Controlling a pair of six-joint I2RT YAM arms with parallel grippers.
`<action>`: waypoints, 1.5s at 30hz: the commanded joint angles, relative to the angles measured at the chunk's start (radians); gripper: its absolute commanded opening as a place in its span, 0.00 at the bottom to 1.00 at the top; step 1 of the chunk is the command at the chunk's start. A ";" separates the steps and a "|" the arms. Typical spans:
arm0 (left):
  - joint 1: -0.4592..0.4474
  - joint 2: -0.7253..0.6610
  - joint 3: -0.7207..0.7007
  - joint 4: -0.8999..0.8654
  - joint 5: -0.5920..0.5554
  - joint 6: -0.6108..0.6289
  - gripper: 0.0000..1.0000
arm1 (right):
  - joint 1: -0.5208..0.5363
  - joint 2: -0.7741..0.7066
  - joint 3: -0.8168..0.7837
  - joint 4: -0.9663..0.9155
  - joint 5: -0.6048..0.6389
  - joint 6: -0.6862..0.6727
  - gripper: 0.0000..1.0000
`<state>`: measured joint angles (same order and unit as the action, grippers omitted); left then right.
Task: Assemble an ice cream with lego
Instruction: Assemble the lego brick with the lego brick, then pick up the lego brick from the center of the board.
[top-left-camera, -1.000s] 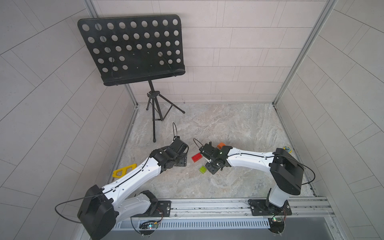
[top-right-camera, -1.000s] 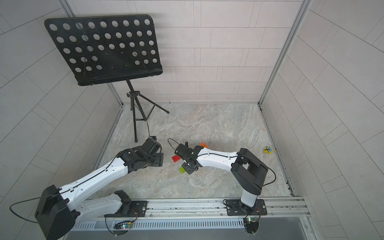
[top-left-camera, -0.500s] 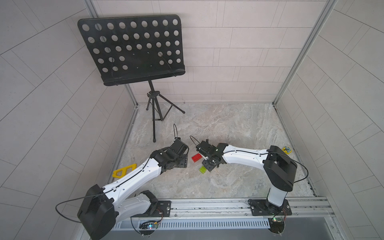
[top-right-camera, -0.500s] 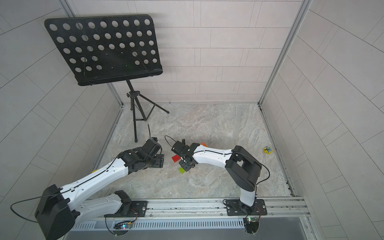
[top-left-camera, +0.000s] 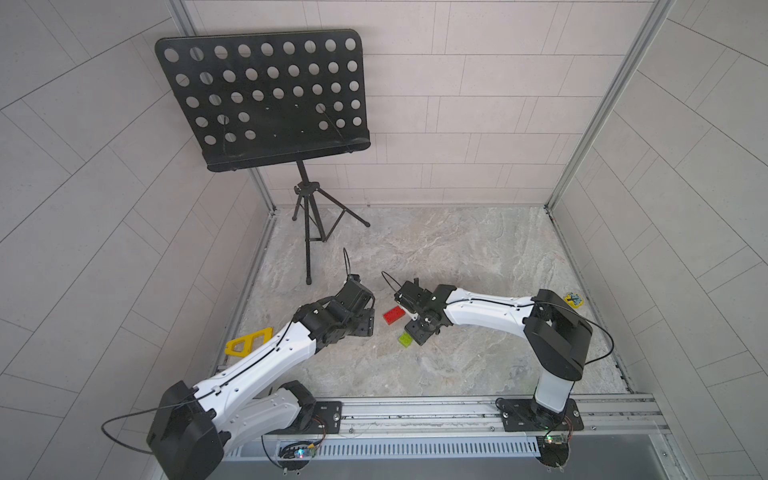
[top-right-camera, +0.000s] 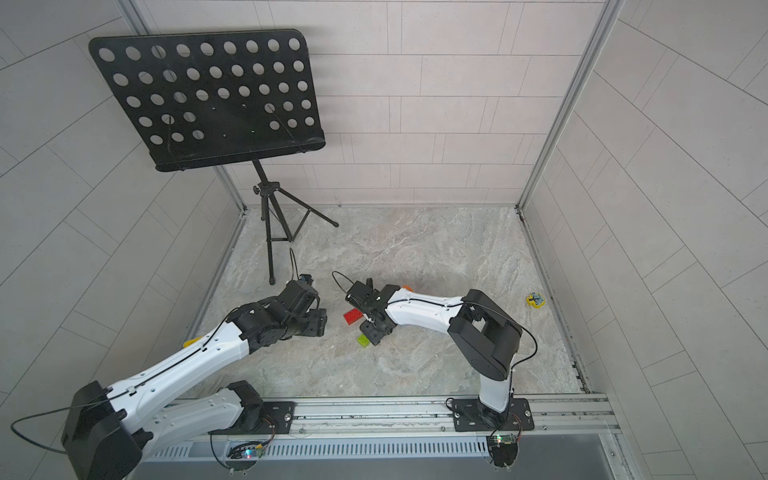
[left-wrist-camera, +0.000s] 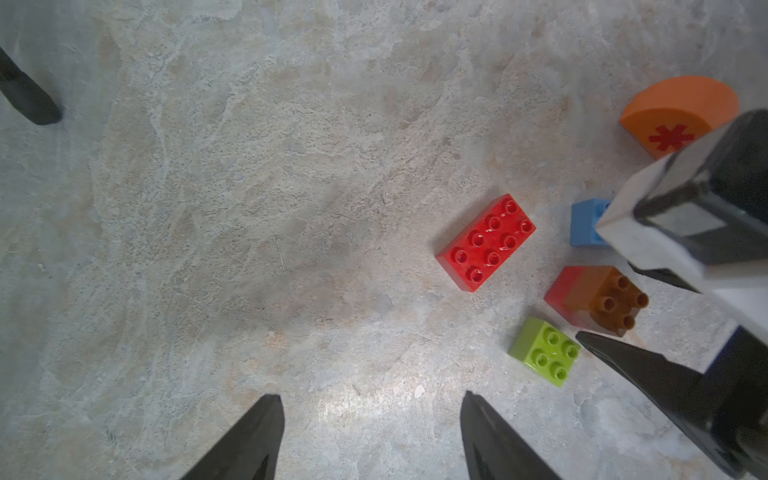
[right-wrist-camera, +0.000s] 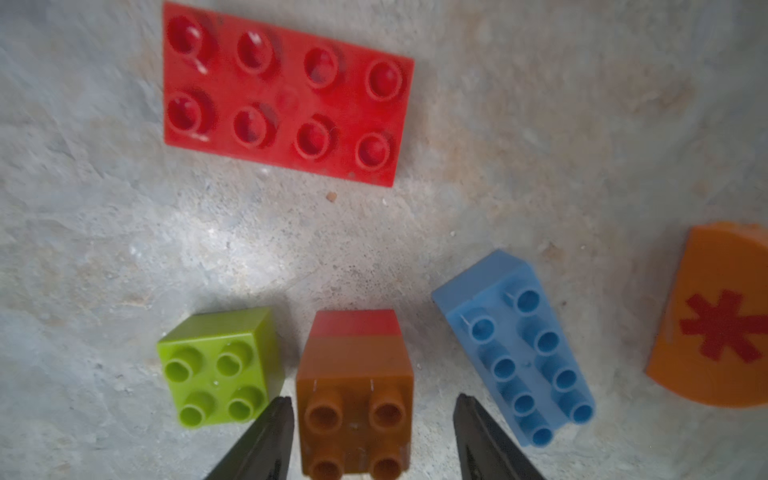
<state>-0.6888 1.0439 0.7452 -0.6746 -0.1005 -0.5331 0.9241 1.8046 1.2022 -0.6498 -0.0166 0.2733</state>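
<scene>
The ice cream is at this point only a two-brick stem (right-wrist-camera: 355, 374), a brown-orange square seated on a red square, near the middle of the table (top-left-camera: 457, 249). Whether it stands quite plumb I cannot tell. The lime green brick (right-wrist-camera: 216, 365) lies just beside it on one side and the blue oblong (right-wrist-camera: 515, 349) just beside it on the other. The red oblong (right-wrist-camera: 286, 91) is a little farther off, and the orange half-round (right-wrist-camera: 719, 320) with its red asterisk lies beyond the blue one; all four are loose and apart. The right end effector (right-wrist-camera: 370, 399) straddles the stem with its jaws parted, a gap on each side, gripping nothing. The left end effector (left-wrist-camera: 370, 397) hangs nearby over bare table, also parted and empty. The step in hand looks like clearing the stem to fetch the next brick, probably the green one. The right end effector should rise straight so neither finger drags the stem. It can then take the green brick by its flat sides, square it over the studs and press straight down, perhaps with the left bracing the stem.
</scene>
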 joint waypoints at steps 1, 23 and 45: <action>-0.010 -0.030 0.002 -0.028 0.001 0.016 0.74 | 0.002 -0.037 0.045 -0.044 0.000 -0.007 0.69; -0.361 0.393 0.191 0.035 -0.022 0.166 0.60 | -0.248 -0.622 -0.237 -0.126 0.038 0.043 0.66; -0.368 0.608 0.236 0.124 0.028 0.224 0.60 | -0.304 -0.691 -0.337 -0.119 0.011 0.039 0.64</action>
<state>-1.0546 1.6398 0.9585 -0.5495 -0.0689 -0.3241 0.6258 1.1358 0.8726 -0.7567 -0.0090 0.3111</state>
